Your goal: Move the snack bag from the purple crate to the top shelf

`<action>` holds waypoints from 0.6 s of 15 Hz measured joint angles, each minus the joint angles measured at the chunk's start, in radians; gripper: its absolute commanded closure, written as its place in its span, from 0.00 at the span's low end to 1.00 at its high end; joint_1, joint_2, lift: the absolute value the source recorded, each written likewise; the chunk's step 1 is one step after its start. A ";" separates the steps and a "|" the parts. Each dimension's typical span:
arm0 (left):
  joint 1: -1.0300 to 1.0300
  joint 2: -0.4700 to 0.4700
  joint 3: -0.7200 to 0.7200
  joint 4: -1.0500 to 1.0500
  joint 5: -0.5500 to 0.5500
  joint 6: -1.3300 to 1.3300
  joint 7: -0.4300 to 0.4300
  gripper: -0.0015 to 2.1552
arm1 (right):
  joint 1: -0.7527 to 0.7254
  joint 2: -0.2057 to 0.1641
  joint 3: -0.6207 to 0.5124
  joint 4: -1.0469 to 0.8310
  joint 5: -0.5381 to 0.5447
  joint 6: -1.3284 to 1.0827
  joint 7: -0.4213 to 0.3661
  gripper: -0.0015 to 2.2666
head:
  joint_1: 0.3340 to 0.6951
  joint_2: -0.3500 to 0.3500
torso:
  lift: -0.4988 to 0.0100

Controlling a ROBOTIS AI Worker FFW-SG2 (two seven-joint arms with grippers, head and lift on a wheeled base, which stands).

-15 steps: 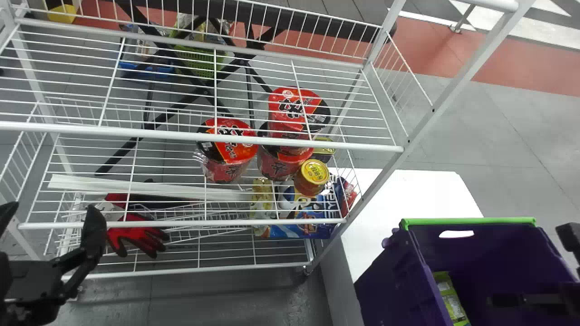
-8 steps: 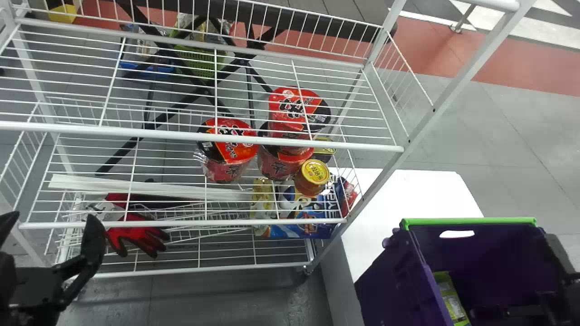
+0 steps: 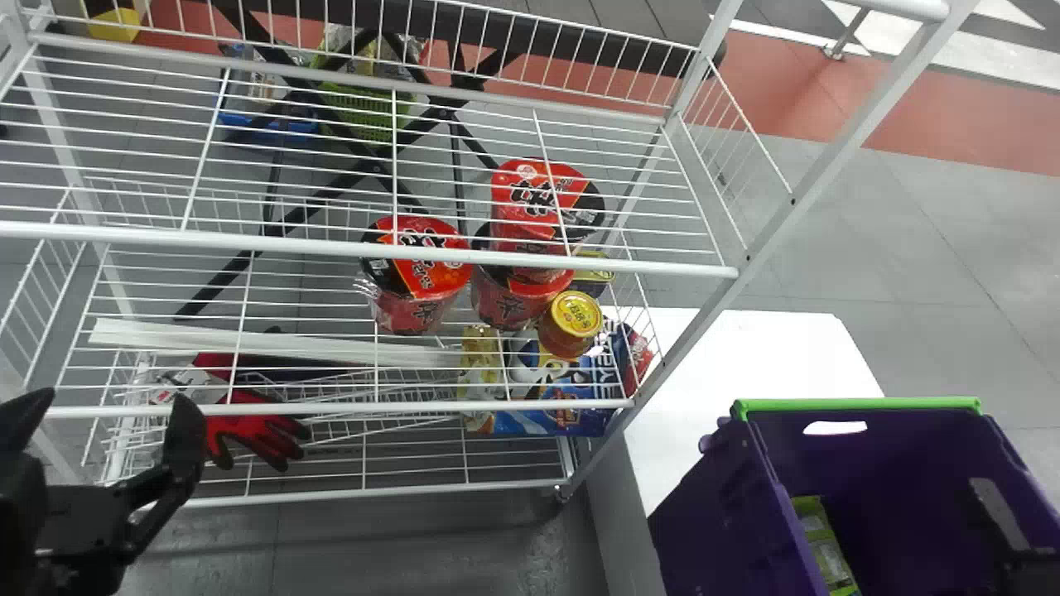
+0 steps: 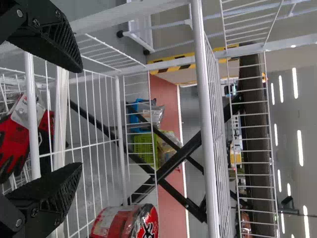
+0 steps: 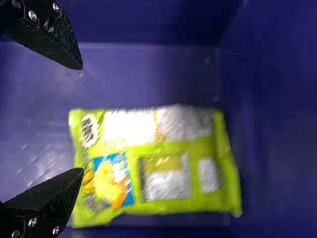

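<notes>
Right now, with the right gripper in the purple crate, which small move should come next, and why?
Probably a small sideways shift of the right gripper, to centre its open jaws over the snack bag before closing. In the right wrist view, the bag sits off-centre: it reaches past one jaw, while the other shows against the purple crate's floor.

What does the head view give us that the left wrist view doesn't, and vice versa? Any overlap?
Head view: purple crate, green snack bag inside it, white table, yellow-lidded jar.
Left wrist view: bright ceiling light strips.
Both: wire rack, red gloves, green basket, left gripper.
</notes>
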 measured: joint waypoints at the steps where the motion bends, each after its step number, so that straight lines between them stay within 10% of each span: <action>1: -0.005 0.000 -0.005 0.003 0.001 0.003 0.000 0.08 | 0.002 0.006 -0.009 0.000 0.001 0.005 -0.036 0.03 | 1.00 0.00 | 0.09; 9: -0.016 0.007 -0.007 0.021 0.022 0.001 -0.003 0.08 | -0.002 0.096 -0.033 -0.044 0.023 0.074 -0.323 0.03 | 1.00 0.00 | 0.09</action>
